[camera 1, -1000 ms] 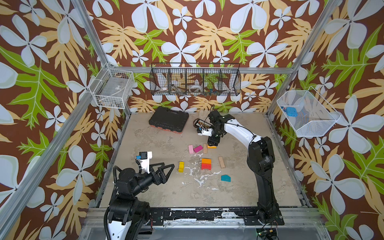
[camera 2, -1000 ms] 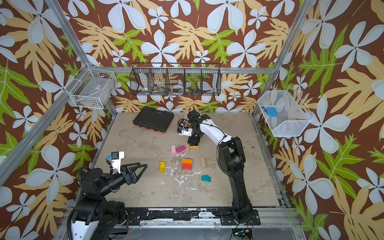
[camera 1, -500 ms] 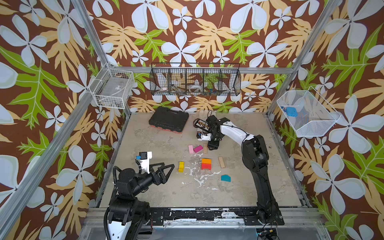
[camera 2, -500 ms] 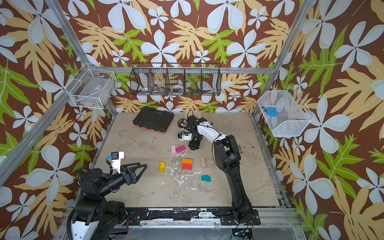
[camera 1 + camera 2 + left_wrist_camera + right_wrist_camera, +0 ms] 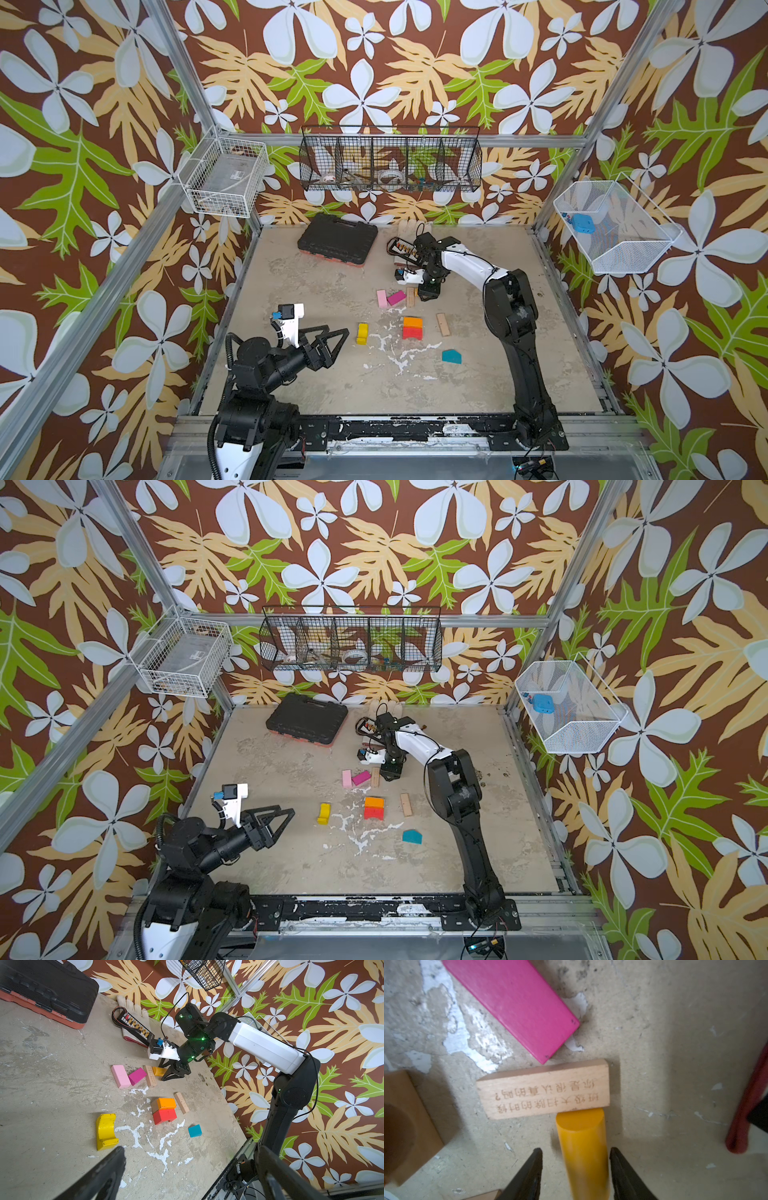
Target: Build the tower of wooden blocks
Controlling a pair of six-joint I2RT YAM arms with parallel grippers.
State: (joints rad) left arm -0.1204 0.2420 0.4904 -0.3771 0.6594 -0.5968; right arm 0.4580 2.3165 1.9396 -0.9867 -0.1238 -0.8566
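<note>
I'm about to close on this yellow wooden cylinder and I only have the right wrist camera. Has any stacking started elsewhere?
Observer: Hardly. In both top views an orange wooden block and a red wooden block sit touching in the middle of the table; I cannot tell whether they are stacked.
Operator: Is the left gripper anywhere near them?
Observer: No. The left gripper hovers open and empty on the left side, just short of a yellow wooden arch.
</note>
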